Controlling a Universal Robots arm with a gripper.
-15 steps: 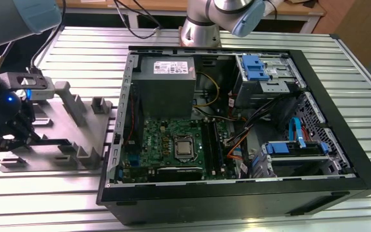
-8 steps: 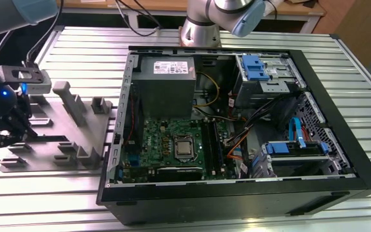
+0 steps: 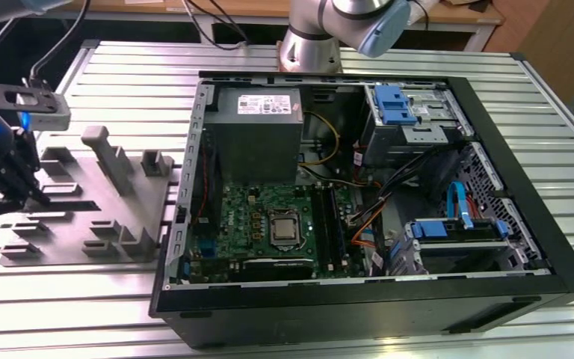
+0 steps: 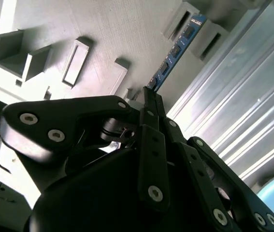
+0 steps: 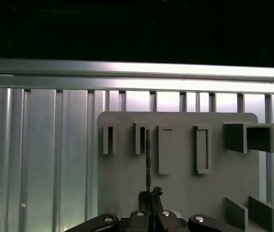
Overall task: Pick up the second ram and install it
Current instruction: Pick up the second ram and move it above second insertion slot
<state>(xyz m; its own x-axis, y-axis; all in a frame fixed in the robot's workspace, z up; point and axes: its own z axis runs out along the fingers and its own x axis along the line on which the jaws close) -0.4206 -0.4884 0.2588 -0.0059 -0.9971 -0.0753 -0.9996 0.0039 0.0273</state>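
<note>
The second ram (image 4: 175,50) is a thin board with dark chips along it. Its far end reaches between grey upright blocks of the fixture plate (image 4: 103,29). In the first wrist view the ram (image 5: 148,159) appears edge-on as a dark line over the plate (image 5: 190,188). My gripper (image 4: 149,94) is shut on the ram's near end, its black fingers pressed together at the gripper (image 5: 149,197). In the exterior view the gripper (image 3: 28,196) hangs over the fixture plate (image 3: 78,224) at the exterior view's left.
An open black computer case (image 3: 526,194) lies at the exterior view's right, with a green motherboard (image 3: 257,217), long black sockets (image 3: 337,224), cables and blue drive brackets inside. The arm's base (image 3: 312,37) stands behind the case. A ribbed metal table (image 3: 57,299) carries everything.
</note>
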